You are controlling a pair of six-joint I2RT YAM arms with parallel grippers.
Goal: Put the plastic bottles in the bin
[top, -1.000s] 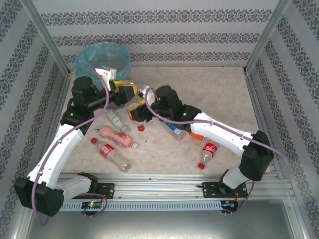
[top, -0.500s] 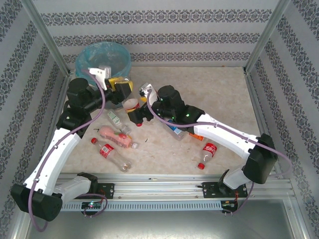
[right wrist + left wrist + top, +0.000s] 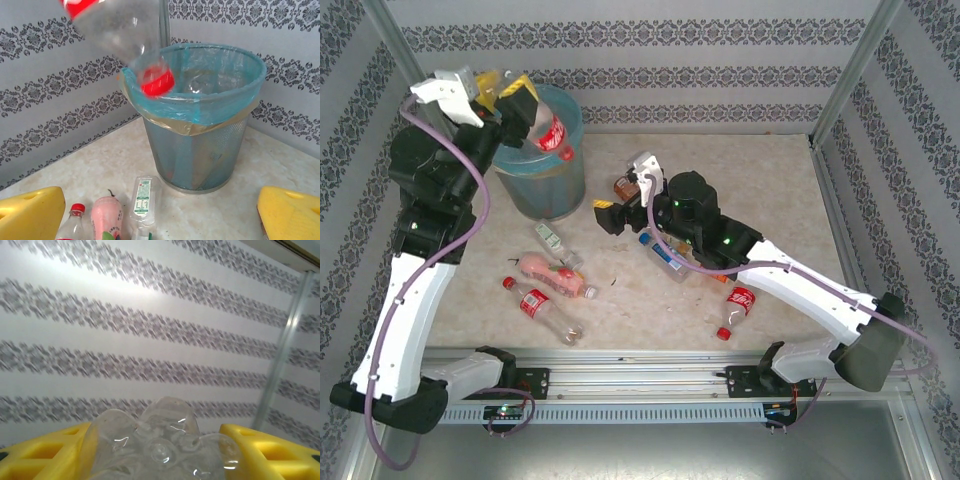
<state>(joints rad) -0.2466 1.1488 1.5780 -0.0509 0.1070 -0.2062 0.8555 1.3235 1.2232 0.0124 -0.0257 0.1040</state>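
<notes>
- The left arm rises steeply from its base at the near left edge, wrist lifted high against the back wall.
- The left gripper (image 3: pixel 508 95) is clamped on the base end of a red-labelled clear bottle (image 3: pixel 550 125). In the left wrist view its yellow fingers (image 3: pixel 45 460) flank the bottle's lobed clear bottom (image 3: pixel 160 445).
- That bottle hangs tilted, red cap (image 3: pixel 157 82) downward, over the near rim of the bin (image 3: pixel 535 185), which stands in the far left corner with its blue liner folded over the rim.
- On the table in front of the bin lie a small green-labelled bottle (image 3: pixel 550 238), a pink bottle (image 3: pixel 545 270) and a red-capped bottle (image 3: pixel 535 303), all on their sides.
- The right gripper (image 3: pixel 613 200) hovers mid-table, facing the bin, jaws spread wide and empty; its yellow fingers (image 3: pixel 30 215) sit at the frame's lower corners.
- The right arm reaches from its near-right base, elbow out to the right, forearm angled toward the centre.
- A blue-capped bottle (image 3: pixel 660 250) lies under that forearm; another red-labelled bottle (image 3: pixel 735 305) lies nearer the front edge.
</notes>
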